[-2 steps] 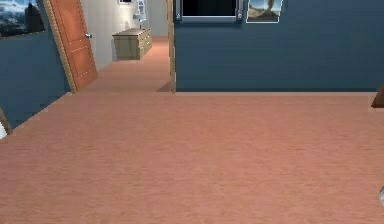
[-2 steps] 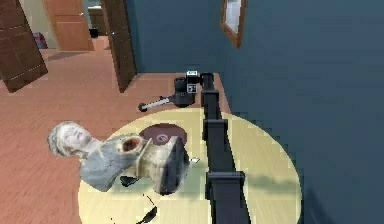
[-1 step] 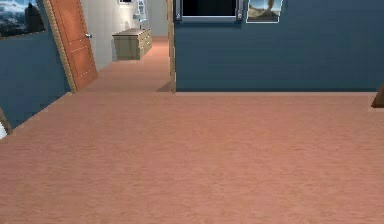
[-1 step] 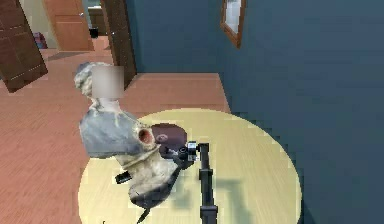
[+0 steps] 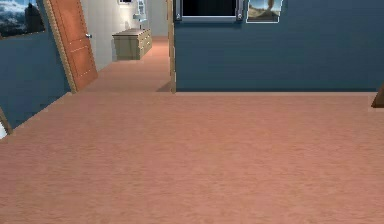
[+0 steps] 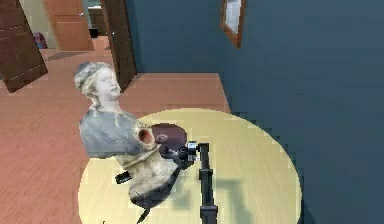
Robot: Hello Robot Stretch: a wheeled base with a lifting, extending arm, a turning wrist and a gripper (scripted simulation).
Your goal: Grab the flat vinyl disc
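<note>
Round table (image 6: 250, 150) bears one bust (image 6: 112, 130), one dark-red round thing (image 6: 167, 133); whether jaws hold anything, cannot tell

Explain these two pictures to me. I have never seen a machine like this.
This is a wheeled robot with one reaching arm. The forward view comes from a camera looking ahead: bare reddish floor, a blue wall and an open orange door. The arm side view looks out sideways, where the dark arm stretches over a round pale table. On it stand a bust and a dark reddish rounded thing. The hand is at the arm's far end, near them; I cannot tell whether it holds anything.
</note>
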